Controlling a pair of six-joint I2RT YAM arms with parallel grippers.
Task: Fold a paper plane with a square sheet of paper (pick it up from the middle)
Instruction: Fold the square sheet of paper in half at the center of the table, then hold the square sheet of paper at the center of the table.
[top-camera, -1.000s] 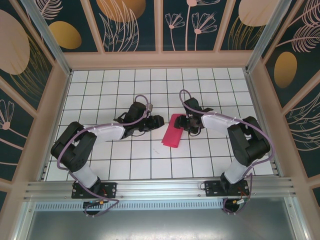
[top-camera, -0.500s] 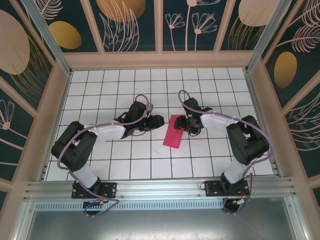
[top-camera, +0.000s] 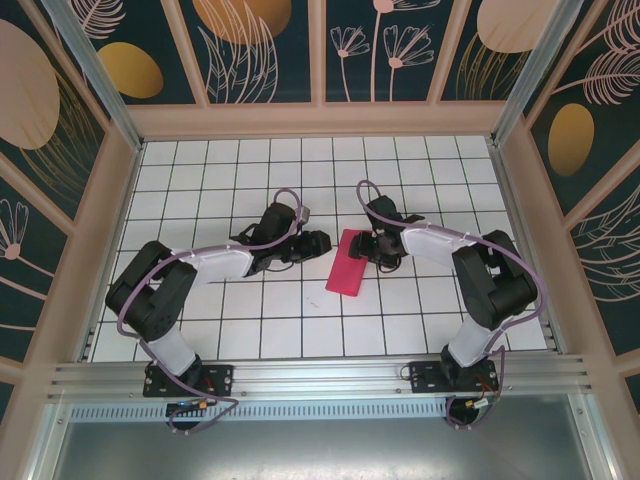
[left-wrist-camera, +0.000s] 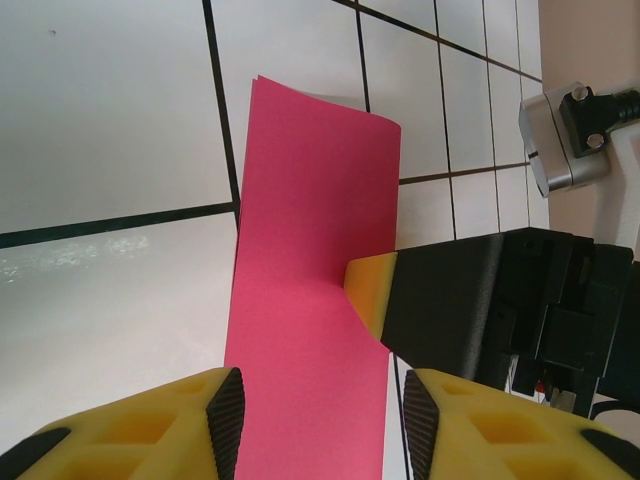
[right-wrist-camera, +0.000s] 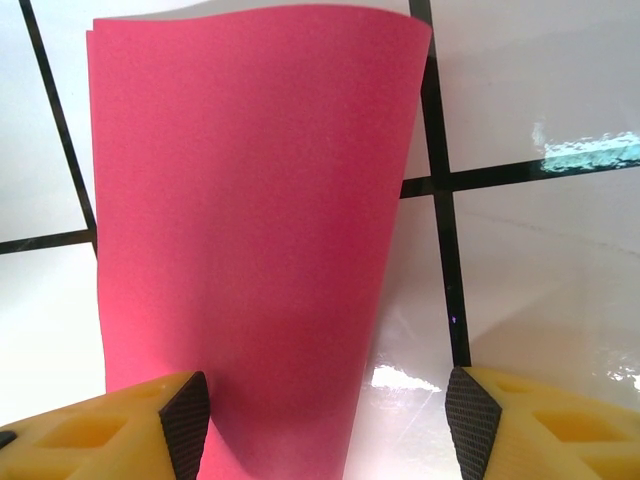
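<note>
right hand (right-wrist-camera: 322, 420) first: fingers apart, nothing clamped. the square sheet of paper (right-wrist-camera: 250, 200) runs up between them, close by one pad with a bare gap to the other. seen from the left wrist, one yellow finger (left-wrist-camera: 368, 290) of that hand sits on the sheet's long edge, likely pinning it so the fold does not spring open or slide.

left hand (left-wrist-camera: 322, 425) is also apart and grips nothing. the sheet's end lies between its pads in that view, one edge by a pad and a gap on the other side. from above it sits just beside the sheet's far-left corner, opposite the right hand, so the two flank the far half of the sheet. judgement: the left hand is placed to press or crease along the fold while the right holds the sheet steady.

sheet itself is magenta-pink and plain, folded in half into a narrow rectangle. two layers show at one corner where the edges do not quite match. it lies on the white tiled desk (top-camera: 300, 310) near the middle, between the two arms, long axis slightly slanted. it is not fully flat: the end edge bows up in a soft curve and the surface dips by the finger, so the crease looks soft. no nose or wing folds yet, so the task looks early.
</note>
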